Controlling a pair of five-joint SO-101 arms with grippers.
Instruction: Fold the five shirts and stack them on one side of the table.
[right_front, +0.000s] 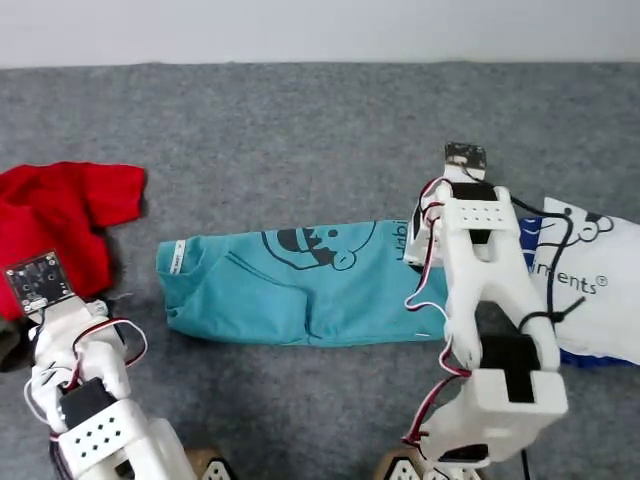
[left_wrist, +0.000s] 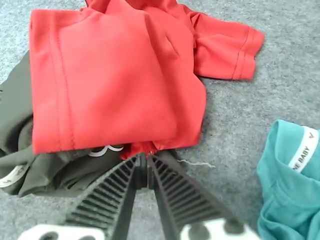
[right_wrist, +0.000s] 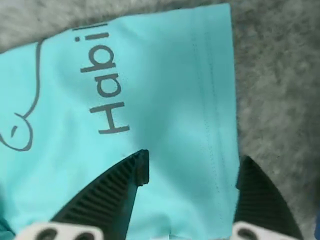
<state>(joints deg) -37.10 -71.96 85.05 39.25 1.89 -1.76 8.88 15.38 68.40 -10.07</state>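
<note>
1. Shows the right gripper (right_wrist: 192, 170) spread wide and holding nothing, with one jaw over the teal shirt (right_front: 290, 290) and the other over bare table (right_front: 300, 120), straddling the hem (right_wrist: 220, 100)
2. Step judged in hand: taking the hem end for a fold toward the collar. Lower far enough to bracket every layer at the hem, close fully before lifting, raise just clear of the table, carry toward 9 o'clock, and keep the side edges square to avoid a skewed fold
3. Shows the left gripper (left_wrist: 146, 165) closed, tips touching the near edge of the red shirt (left_wrist: 110, 80), itself lying on an olive shirt (left_wrist: 15, 125); no telling of any cloth pinched between the tips
4. Places the teal shirt at table centre, the red shirt at 9 o'clock, and a white shirt (right_front: 590, 290) at 3 o'clock, just beside the hem
5. Long axis of the teal band: 9 to 3 o'clock, with the collar label (right_front: 177, 257) pointing to 9 and the hem to 3
</note>
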